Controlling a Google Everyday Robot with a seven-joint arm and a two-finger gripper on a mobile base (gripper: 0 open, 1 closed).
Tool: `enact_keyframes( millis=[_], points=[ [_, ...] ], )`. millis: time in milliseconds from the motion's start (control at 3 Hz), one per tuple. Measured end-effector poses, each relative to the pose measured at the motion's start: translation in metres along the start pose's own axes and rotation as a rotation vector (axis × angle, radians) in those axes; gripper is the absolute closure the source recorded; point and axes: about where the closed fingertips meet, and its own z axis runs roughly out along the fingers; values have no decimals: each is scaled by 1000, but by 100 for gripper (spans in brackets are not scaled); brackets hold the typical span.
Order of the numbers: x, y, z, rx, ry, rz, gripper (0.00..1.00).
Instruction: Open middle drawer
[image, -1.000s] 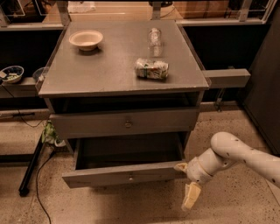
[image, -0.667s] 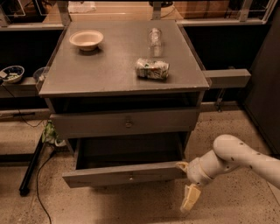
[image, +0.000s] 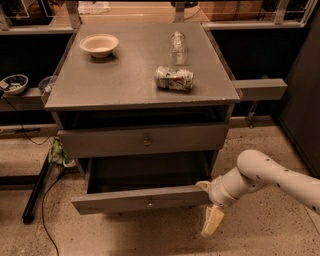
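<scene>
The gripper (image: 208, 202), spread wide, is held at the right end of the pulled-out middle drawer (image: 140, 201), whose front runs leftward.

- The middle drawer (image: 125, 201) is grey wood, with a plain flat front and a small round knob at its centre.
- It is pulled well out of the cabinet (image: 145, 85), showing its dark interior.
- The front sits slightly askew, with the left end lower.
- The gripper (image: 204, 209) is at the front's right end, jaws spread apart.
</scene>
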Motion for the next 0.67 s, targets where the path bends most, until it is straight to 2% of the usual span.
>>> enact_keyframes(
  millis=[333,667],
  points=[
    [-9,-21,20,-21,10,0,0],
    [-7,-31,33,-28,21,7,0]
  ],
)
